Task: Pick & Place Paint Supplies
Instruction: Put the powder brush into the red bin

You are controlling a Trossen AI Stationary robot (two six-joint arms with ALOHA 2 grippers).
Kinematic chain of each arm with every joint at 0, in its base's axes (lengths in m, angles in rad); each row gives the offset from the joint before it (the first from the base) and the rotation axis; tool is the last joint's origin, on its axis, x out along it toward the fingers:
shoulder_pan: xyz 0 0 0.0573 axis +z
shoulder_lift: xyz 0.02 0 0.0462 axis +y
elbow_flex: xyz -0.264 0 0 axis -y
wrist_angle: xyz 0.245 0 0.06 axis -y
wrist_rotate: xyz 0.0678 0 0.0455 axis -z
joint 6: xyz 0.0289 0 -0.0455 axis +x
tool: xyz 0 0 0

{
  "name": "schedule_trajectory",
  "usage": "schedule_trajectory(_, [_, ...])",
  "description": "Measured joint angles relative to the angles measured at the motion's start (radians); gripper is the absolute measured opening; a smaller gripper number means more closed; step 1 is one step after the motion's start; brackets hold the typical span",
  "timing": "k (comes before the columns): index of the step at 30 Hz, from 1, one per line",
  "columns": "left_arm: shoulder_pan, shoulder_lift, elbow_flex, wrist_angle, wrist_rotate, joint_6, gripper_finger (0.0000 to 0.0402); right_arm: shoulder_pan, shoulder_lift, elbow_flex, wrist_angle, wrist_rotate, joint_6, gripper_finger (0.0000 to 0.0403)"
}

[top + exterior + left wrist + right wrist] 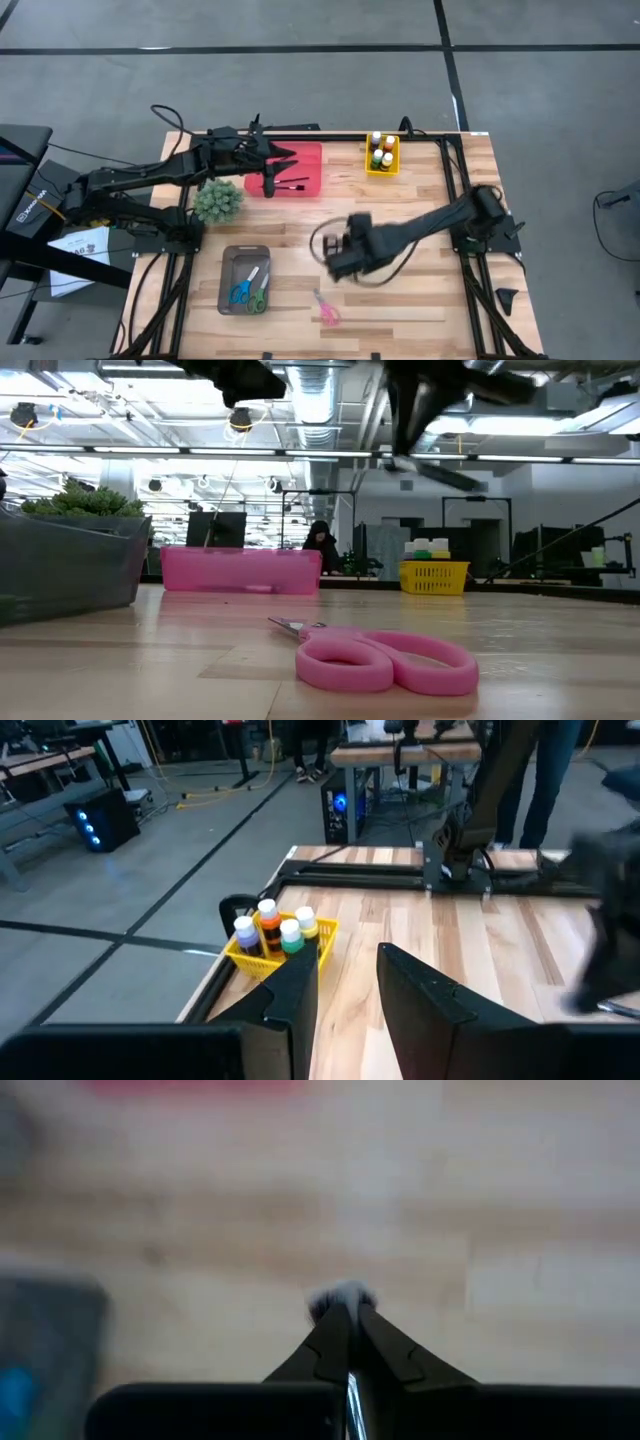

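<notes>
The paintbrush is pinched between the closed fingers of the right gripper, its pale bristle tip poking just past the fingertips and its long axis crosswise to them, above mid-table. The pink tray lies toward eleven o'clock from it in the high view, holding another brush. Over that tray hangs the left gripper, its fingers part open on nothing, the nearer arm to the tray.

Two dark, near-black jointed arms: left arm and right arm, both showing boxy link segments. Black cables are looping beside each base. Left gripper fingers are showing flat, angular, matte black faces.
</notes>
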Motion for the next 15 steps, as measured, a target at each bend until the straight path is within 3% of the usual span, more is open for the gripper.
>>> schedule_trajectory(7, [-0.001, 0.077, -0.001, 0.048, 0.003, -0.16, 0.01, -0.079, -0.196, 0.0, 0.017, 0.243, -0.24, 0.0001])
schedule_trajectory(15, [-0.011, 0.159, -0.001, 0.132, 0.185, -0.33, 0.01, -0.196, -0.328, 0.0, 0.249, 0.284, -0.68, 0.0])
